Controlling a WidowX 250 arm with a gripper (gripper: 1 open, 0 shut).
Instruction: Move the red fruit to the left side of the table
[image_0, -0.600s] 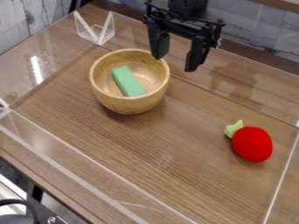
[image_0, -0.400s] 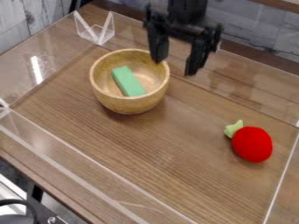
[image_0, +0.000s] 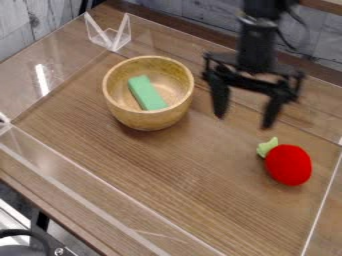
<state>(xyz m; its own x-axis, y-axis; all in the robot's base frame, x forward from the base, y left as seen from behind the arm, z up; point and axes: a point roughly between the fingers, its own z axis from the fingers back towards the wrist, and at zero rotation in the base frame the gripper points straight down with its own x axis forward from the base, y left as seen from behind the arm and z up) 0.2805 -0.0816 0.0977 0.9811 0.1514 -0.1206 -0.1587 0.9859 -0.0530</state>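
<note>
With the gripper (image_0: 247, 101) spread wide and empty above-left of the red fruit (image_0: 289, 164) at lower right, an off-centre descent could nudge the round fruit into rolling away

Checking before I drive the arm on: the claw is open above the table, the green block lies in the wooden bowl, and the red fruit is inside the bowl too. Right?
One thing is wrong: the red fruit is not in the wooden bowl. The camera view shows it on the table, near the right wall, apart from the bowl. The rest holds: the claw is open above the table and the green block lies in the bowl.
</note>
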